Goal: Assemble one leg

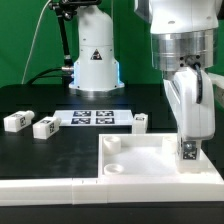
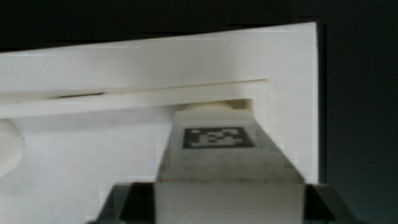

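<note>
My gripper (image 1: pixel 189 130) is shut on a white leg (image 1: pixel 187 148) with a black-and-white tag, holding it upright. Its lower end stands at the right corner of the large flat white panel (image 1: pixel 150 160), which has a round socket (image 1: pixel 112 145) at its left corner. In the wrist view the leg (image 2: pixel 217 150) runs out from between the fingers, its tip meeting the panel (image 2: pixel 107 90) near a dark slot. Three more legs lie on the black table: two at the exterior view's left (image 1: pixel 14 121) (image 1: pixel 46 127) and one (image 1: pixel 140 122) behind the panel.
The marker board (image 1: pixel 92 118) lies flat on the table behind the panel. A white robot base (image 1: pixel 92 60) stands at the back. A white ledge (image 1: pixel 50 185) runs along the front of the table.
</note>
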You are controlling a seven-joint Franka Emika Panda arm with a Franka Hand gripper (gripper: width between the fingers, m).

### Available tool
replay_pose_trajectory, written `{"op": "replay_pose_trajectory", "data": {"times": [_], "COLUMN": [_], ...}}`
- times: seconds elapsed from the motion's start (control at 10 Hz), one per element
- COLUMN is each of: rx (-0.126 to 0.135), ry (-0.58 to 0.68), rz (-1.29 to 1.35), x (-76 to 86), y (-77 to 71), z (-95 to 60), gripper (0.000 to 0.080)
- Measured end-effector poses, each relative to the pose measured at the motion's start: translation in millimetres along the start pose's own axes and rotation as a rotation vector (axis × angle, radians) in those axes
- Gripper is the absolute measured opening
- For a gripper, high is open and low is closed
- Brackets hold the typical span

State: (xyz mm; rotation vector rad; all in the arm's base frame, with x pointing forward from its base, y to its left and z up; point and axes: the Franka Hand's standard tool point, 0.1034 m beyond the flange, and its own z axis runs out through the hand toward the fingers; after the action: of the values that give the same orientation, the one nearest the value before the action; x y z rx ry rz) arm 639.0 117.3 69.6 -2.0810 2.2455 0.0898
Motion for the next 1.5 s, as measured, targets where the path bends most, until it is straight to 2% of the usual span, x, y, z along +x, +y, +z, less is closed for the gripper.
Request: {"op": "replay_pose_trajectory", "data": {"times": [0.1,0.2,0.3,0.4,1.0,1.5], "rx": [0.0,-0.005,-0.01,-0.005,-0.013,-0.021], "ry": [0.0,0.0,-0.002,-0.002,0.013,0.022], "rz": [-0.023,-0.084,-0.14,-0.194,-0.942,-1.394], "x": [-0.1,0.4,1.0,0.0,-4.7,-2.1], "y": [0.1,0.0,-2.4,-3.4,-2.1,-3.5], "z": [0.2,0.5,0.7,0.8,1.7,1.0], "gripper": [0.0401,0.0535,0.0625,0.0642,0.0649,0.0649]}}
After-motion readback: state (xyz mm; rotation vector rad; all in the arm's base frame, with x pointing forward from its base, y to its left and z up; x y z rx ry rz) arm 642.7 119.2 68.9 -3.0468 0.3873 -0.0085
